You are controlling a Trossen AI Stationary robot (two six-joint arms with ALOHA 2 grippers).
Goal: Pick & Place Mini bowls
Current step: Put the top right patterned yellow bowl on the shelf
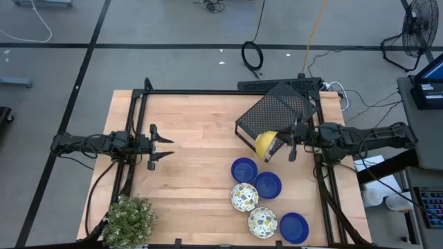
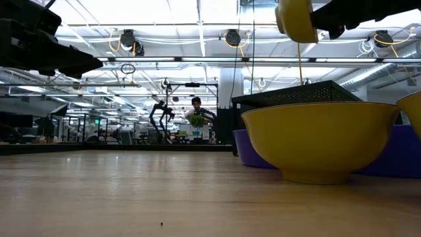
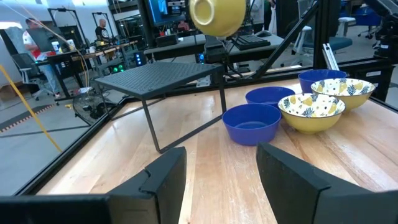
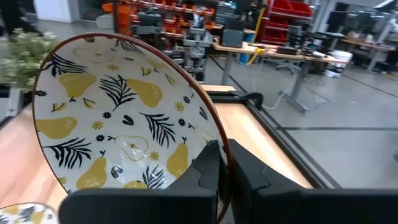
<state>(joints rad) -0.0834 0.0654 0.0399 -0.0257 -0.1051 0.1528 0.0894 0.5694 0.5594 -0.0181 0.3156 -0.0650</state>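
R gripper (image 1: 279, 146) pinching rim of floral bowl (image 1: 265, 144), lifting beside black box (image 1: 277, 111); L gripper (image 1: 166, 148) idling agape, well apart.

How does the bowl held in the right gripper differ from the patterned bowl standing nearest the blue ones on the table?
The held bowl is lifted and tipped on its side by the right gripper; the table bowl stands upright on the table. The held bowl is beside the black box; the table bowl touches blue bowls. Both have yellow outsides and pear-and-leaf insides.

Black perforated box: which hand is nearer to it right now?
Right. The right hand holds a yellow-bottomed bowl by its rim, up off the table right at the black perforated box. The left hand waits open, well across the table.
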